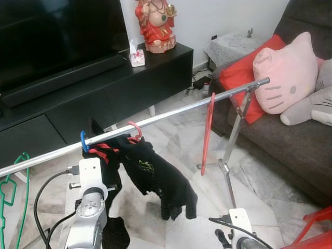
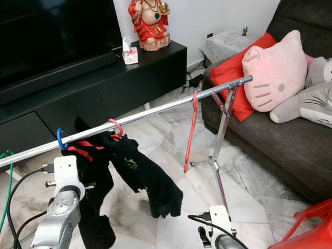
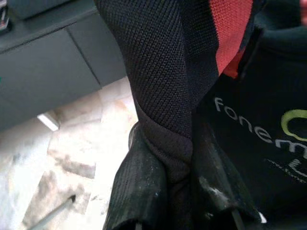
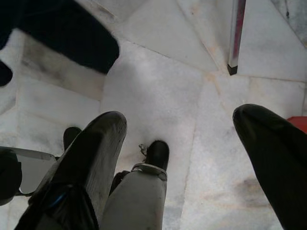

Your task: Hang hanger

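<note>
While raised beneath the rail [image 1: 171, 113], left gripper [image 3: 184, 201] pinched closed on black garment [image 3: 168, 96], right below blue hanger [image 1: 83, 141]. Right gripper [image 4: 192, 158] low over floor [image 4: 163, 81], spread wide, holding nothing. Farther along, red hanger [image 1: 207, 132].

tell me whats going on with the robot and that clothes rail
The left gripper is shut on the black garment hanging on the metal rail by a blue hanger, beside a pink hanger. An empty red hanger hangs further along. The right gripper hangs open over the marble floor.
</note>
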{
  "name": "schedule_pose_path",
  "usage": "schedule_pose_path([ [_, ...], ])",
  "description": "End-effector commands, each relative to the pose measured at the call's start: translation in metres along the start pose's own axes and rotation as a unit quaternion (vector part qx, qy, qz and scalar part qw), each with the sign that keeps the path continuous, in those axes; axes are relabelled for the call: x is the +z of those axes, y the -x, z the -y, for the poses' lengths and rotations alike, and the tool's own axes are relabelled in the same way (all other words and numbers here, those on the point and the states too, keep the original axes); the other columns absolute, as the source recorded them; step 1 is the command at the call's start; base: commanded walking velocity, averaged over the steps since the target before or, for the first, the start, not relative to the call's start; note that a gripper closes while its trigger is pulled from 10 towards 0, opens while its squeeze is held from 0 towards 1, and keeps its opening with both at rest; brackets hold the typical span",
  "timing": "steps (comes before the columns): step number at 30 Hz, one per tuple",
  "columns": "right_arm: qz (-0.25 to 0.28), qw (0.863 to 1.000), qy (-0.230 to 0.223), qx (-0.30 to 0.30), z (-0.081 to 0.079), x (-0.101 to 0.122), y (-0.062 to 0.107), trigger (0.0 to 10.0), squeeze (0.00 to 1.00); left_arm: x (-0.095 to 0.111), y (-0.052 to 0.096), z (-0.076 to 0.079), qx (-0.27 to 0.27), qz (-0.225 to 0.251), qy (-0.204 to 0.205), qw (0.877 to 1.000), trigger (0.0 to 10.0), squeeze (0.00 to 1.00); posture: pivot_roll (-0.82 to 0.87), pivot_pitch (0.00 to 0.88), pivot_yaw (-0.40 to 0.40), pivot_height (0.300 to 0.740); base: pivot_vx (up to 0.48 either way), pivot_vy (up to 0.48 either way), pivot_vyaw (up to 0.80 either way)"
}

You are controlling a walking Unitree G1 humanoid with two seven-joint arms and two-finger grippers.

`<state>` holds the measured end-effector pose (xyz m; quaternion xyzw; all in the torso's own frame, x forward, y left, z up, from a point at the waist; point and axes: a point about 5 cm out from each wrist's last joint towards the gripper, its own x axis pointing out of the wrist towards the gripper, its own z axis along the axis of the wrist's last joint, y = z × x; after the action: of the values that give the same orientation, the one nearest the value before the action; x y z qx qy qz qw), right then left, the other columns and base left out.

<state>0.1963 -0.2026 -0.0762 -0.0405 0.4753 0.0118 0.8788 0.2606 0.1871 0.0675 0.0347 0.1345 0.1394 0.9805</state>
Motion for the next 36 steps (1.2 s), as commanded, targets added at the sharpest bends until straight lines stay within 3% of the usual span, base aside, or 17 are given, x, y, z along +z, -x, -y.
schedule_pose_path([
  [1, 0.0, 1.0, 0.006, 0.005, -0.004, 0.001, 0.0, 10.0, 0.0, 0.011, 0.005, -0.003, -0.015, 0.052, -0.038, 0.998, 3.6, 0.0, -0.13, 0.0, 0.097, 0.732, 0.0, 0.0, 0.0],
  [2, -0.001, 1.0, 0.007, 0.006, -0.004, 0.0, 0.0, 10.0, 0.0, 0.006, 0.011, -0.003, -0.028, 0.055, -0.049, 0.997, 10.0, 0.0, -0.14, 0.0, 0.097, 0.732, 0.0, 0.0, 0.0],
  [10, -0.003, 1.0, 0.009, 0.007, -0.004, -0.002, 0.0, 10.0, 0.0, -0.011, 0.029, -0.012, -0.032, 0.059, -0.045, 0.997, 10.0, 0.0, -0.13, 0.0, 0.091, 0.732, 0.0, 0.0, 0.0],
  [20, -0.005, 1.0, 0.013, 0.007, -0.002, -0.003, 0.0, 10.0, 0.0, -0.025, 0.043, -0.01, -0.042, 0.058, -0.044, 0.996, 10.0, 0.0, -0.13, 0.0, 0.084, 0.732, 0.0, 0.0, 0.0],
  [28, -0.005, 1.0, 0.016, 0.006, -0.001, -0.002, 0.0, 10.0, 0.0, -0.024, 0.043, -0.009, -0.039, 0.062, -0.037, 0.997, 10.0, 0.0, -0.13, 0.0, 0.076, 0.732, 0.0, 0.0, 0.0],
  [36, -0.002, 1.0, 0.014, 0.006, -0.001, 0.0, 0.0, 10.0, 0.0, -0.016, 0.037, -0.003, -0.042, 0.073, -0.022, 0.996, 10.0, 0.0, -0.13, 0.0, 0.076, 0.732, -0.266, 0.0, 0.0],
])
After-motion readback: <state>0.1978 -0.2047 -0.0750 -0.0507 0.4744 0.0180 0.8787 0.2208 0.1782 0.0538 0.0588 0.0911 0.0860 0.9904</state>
